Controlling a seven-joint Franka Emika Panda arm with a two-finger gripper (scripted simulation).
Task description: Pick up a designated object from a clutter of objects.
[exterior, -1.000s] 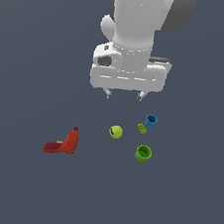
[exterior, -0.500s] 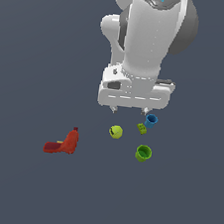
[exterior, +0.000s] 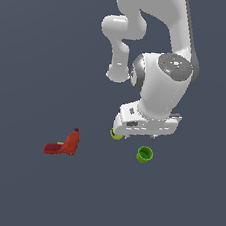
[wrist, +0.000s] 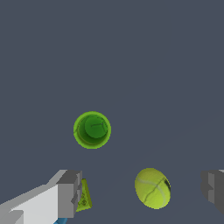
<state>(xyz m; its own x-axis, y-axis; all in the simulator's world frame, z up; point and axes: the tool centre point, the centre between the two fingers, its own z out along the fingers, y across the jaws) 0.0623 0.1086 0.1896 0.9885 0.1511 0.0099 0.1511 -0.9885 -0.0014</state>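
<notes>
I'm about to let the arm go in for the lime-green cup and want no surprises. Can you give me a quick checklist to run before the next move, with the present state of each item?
1. End effector open: ok, fingers wide apart and empty.
2. Lime-green cup upright, mouth open: ok.
3. Cup in plain sight: ok in both views.
4. Cup centred between the fingers: not ok; it lies outside the gap, and the yellow-green ball sits there instead.
5. Room around the cup: ok, bare surface on all sides.
6. Blue cup's position: cannot tell; only a blue sliver shows by one finger, next to the small green block.
</notes>
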